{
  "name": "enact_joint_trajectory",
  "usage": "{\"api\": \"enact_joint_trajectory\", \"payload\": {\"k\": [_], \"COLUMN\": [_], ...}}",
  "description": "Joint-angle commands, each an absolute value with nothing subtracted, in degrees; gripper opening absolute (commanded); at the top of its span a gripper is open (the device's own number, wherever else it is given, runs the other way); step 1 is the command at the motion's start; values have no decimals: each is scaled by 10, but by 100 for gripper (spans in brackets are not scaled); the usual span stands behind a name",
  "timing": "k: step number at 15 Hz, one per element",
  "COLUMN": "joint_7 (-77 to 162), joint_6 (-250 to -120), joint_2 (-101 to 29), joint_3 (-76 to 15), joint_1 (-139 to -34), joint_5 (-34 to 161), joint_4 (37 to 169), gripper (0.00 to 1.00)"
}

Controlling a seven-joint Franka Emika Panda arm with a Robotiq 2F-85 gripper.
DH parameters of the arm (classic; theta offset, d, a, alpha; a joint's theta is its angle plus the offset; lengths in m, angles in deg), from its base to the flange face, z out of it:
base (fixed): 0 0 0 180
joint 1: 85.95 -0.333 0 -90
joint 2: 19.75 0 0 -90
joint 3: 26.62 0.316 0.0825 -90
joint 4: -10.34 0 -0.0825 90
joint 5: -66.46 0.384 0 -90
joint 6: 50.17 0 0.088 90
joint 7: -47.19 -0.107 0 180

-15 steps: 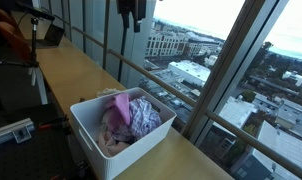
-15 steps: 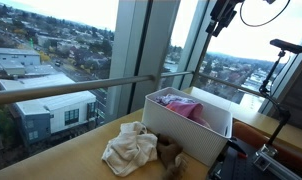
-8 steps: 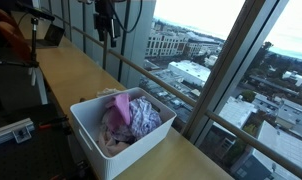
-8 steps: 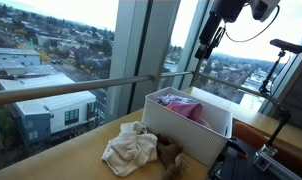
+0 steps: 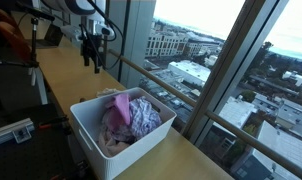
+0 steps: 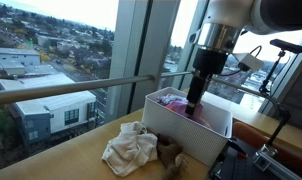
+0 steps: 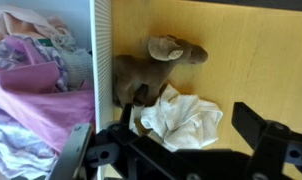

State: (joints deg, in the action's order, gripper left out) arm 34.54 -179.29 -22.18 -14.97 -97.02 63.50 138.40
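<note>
Wrist view: the fingers, spread wide and empty, are held above the crumpled white cloth lying on the table beside the bin, so an approach is judged in hand; a centred descent is called for.

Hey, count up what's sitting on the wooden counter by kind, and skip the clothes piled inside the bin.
White rectangular plastic bin: 1
Crumpled cream cloth: 1
Brown plush toy: 1
Laptop: 1
Total: 4
</note>
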Motion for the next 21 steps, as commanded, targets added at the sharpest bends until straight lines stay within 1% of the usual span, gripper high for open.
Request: {"api": "enact_joint_trajectory", "payload": {"k": [1,12,17,21], "joint_7": [310,319,330,320], "joint_6": [-1839,-1931,-1937,-1935], "joint_2": [-278,-473,-554,-593], "joint_3": [-148,-185,-195,-195], "joint_1": [-985,-1000,-998,-1012], "joint_5": [611,608,629,633], "joint_4": [1396,1349,1279,1247], "gripper": [100,100,100,100]}}
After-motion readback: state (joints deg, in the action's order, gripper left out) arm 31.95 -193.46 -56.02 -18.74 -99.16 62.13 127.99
